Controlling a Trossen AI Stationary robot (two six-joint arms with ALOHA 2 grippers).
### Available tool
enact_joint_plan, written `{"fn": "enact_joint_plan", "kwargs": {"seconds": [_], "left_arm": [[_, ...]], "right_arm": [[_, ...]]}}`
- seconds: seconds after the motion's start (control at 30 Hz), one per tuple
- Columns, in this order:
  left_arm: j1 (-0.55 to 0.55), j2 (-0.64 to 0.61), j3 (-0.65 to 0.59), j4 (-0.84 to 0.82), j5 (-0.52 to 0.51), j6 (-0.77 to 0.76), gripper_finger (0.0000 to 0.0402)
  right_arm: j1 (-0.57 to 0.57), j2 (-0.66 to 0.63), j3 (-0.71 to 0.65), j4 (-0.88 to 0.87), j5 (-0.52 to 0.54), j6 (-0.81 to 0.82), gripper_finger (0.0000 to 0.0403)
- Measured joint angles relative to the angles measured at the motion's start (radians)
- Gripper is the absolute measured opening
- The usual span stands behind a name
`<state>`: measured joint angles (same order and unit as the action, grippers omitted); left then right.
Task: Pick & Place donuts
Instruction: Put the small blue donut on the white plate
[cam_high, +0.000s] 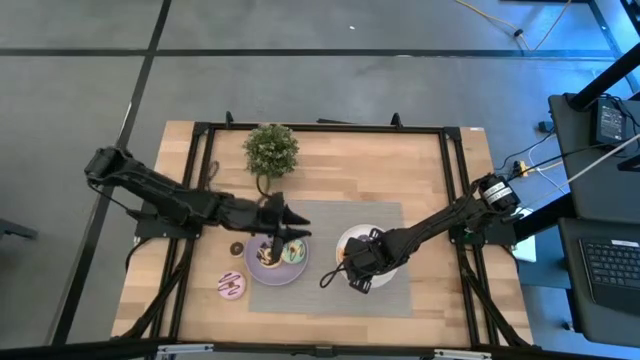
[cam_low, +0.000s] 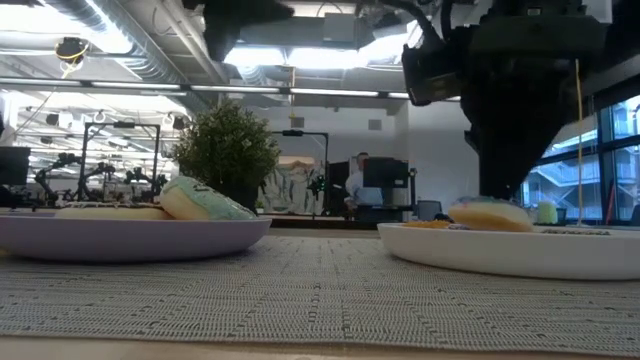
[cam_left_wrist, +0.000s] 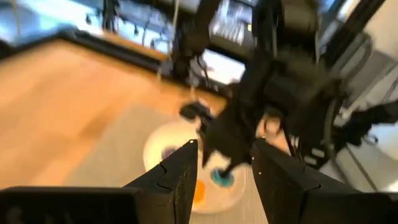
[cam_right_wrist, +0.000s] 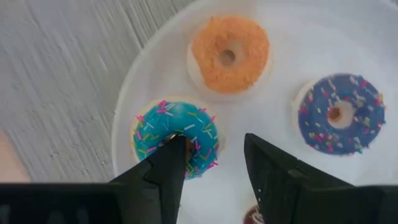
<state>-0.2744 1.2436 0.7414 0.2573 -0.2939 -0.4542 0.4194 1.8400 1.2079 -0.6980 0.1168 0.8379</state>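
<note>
The blue donut (cam_right_wrist: 175, 137) lies on the white plate (cam_right_wrist: 280, 74). One finger of the right hand (cam_right_wrist: 211, 163) pokes into its hole, the other waits outside, open. Squeeze gently, then lift straight up. The left hand (cam_left_wrist: 225, 163) hangs open, holding nothing.

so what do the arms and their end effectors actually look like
Both arms are dark, nearly black, built of jointed segments. The left end effector and right end effector each carry two dark, angular, wedge-shaped fingers. A black cable loops beside the right one.
</note>
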Motion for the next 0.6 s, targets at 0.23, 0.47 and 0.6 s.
{"fn": "enact_joint_plan", "kwargs": {"seconds": [0.23, 0.47, 0.6], "left_arm": [[-0.058, 0.181, 0.0, 0.003, -0.024, -0.136, 0.0143], [-0.113, 0.393, 0.09, 0.068, -0.108, -0.13, 0.0143], [-0.115, 0.494, 0.173, 0.061, -0.109, -0.118, 0.0143]], "right_arm": [[0.0, 0.0, 0.0, 0.08, 0.005, 0.025, 0.0165], [-0.004, 0.0, 0.0, 0.087, 0.021, 0.054, 0.0165], [-0.008, 0.0, 0.0, 0.086, 0.023, 0.052, 0.0165]]}}
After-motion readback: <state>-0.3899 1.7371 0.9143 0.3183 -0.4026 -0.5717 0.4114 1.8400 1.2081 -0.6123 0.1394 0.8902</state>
